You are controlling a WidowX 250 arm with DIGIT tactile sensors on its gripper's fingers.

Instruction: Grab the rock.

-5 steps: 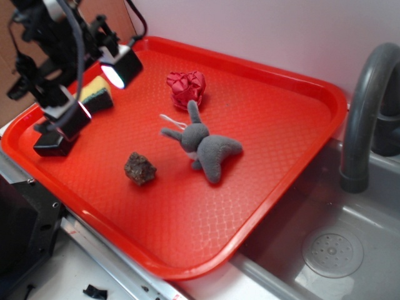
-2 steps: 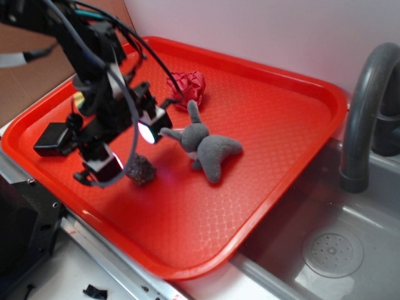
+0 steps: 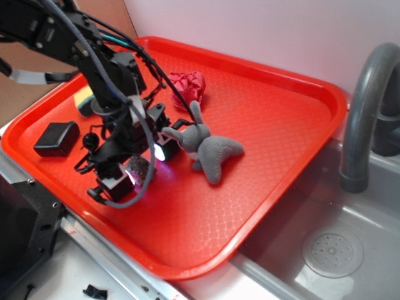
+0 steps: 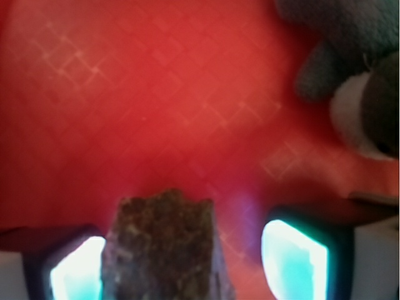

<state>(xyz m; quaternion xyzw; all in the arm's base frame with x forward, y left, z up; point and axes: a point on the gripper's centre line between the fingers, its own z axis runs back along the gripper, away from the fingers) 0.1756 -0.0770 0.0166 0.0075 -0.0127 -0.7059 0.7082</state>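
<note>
The rock is a small lumpy brown-grey stone lying on the red tray, near its front left. My gripper is down over it and open, one lit finger on each side. In the wrist view the rock fills the space between the glowing fingertips. It sits against the left one, and a strip of tray shows before the right one. The gripper is not closed on the stone.
A grey plush toy lies just right of the gripper, close to one finger, and shows in the wrist view's upper right. A red faceted ball, a black block and a sponge share the tray. A sink and faucet stand right.
The arm came almost straight down to the rock. Its open fingers now straddle the stone. The rock has stayed where it was.
</note>
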